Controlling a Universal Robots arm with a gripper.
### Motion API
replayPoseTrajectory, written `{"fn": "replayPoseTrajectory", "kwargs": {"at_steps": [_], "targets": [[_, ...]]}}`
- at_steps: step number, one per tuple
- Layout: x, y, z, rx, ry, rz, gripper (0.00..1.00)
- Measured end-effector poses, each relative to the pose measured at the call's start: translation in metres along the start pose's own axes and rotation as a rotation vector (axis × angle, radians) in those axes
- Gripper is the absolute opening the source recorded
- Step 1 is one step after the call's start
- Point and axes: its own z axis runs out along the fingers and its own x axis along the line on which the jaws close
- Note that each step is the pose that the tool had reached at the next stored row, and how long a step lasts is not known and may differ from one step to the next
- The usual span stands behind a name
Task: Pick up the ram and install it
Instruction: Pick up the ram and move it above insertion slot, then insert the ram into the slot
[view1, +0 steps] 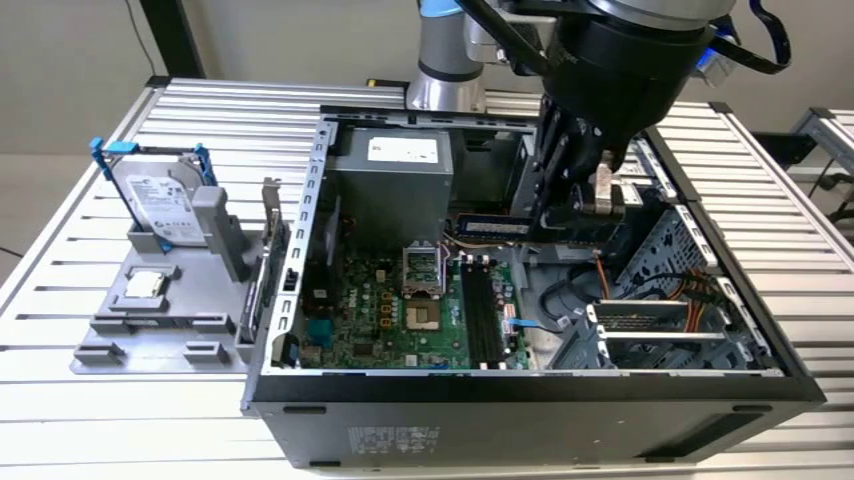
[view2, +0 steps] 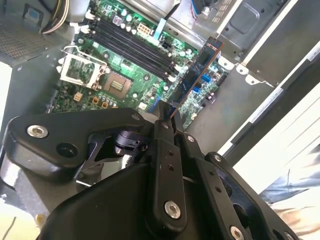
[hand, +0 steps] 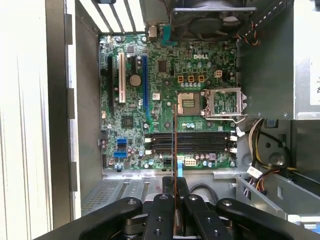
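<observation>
My gripper (view1: 550, 224) hangs inside the open computer case, shut on the ram (view1: 491, 226), a thin dark bluish stick that juts toward the exterior view's left. The stick floats above the motherboard (view1: 400, 320), clear of the black memory slots (view1: 481, 312). In the first wrist view the ram (hand: 174, 145) shows edge-on, running out from between the black fingers (hand: 162, 200) and crossing over the slots (hand: 200, 142). The second wrist view shows its flat side (view2: 200, 70) slanting away from the gripper (view2: 167, 120), with the slots (view2: 130, 47) beyond it.
The case wall (view1: 534, 400) rings the work area. Inside are a grey power supply (view1: 387, 170), an open processor socket (view1: 420, 270) and a drive cage with orange cables (view1: 667, 310). On the exterior view's left a grey fixture (view1: 147, 330) holds a blue-framed hard drive (view1: 160, 205) and a square chip (view1: 144, 286).
</observation>
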Motion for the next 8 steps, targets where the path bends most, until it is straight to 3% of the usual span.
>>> {"fn": "replayPoseTrajectory", "kwargs": {"at_steps": [8], "targets": [[-0.0032,-0.004,-0.0001,0.0,-0.0012,0.048,0.0]]}}
